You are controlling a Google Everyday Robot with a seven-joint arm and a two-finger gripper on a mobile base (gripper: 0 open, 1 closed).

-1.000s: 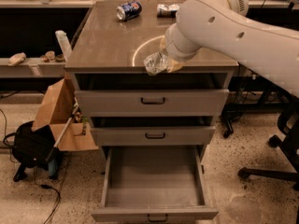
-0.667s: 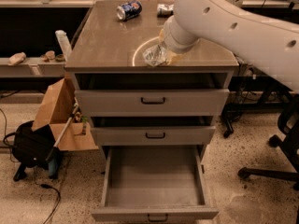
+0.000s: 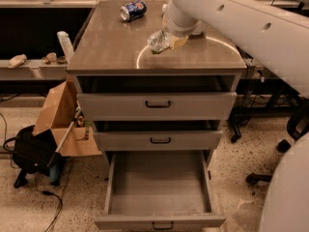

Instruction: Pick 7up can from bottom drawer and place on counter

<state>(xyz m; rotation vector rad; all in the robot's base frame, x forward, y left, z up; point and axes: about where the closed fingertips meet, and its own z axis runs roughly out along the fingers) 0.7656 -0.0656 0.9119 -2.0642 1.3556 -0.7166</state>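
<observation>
At the far left edge, a low shelf (image 3: pixel 29 71) carries a few small pale bits, too small to tell apart, and a white bottle (image 3: pixel 64 42) stands just beside the counter's left edge. Below them, at lower left, a black bag (image 3: pixel 31 151) sits on the speckled floor (image 3: pixel 241 178) with an open cardboard box (image 3: pixel 60 117) leaning against the cabinet side. The counter (image 3: pixel 116 47) fills the upper middle of the frame, glossy grey-brown, with a pale arc (image 3: pixel 139 58) curving across it. A blue can (image 3: pixel 133 10) lies on its side near the back, toward the upper left of the top. To the right of it and nearer the front, the gripper (image 3: pixel 166 40) hangs over the counter inside the arc, grasping the 7up can (image 3: pixel 155 41), which is tilted; whether the can touches the surface cannot be told. Under the counter come three grey drawers: the top drawer (image 3: pixel 157 105) and the middle drawer (image 3: pixel 159 140) each stand slightly out, each with a small dark handle. The bottom drawer (image 3: pixel 159 182) is pulled far out at the lower centre, its flat grey floor showing and its handle (image 3: pixel 162 225) at the bottom edge. The white arm (image 3: pixel 231 18) sweeps from the gripper across the upper right and down the right edge. Behind it, at middle right, dark chair legs (image 3: pixel 289 129) stand on the floor.
</observation>
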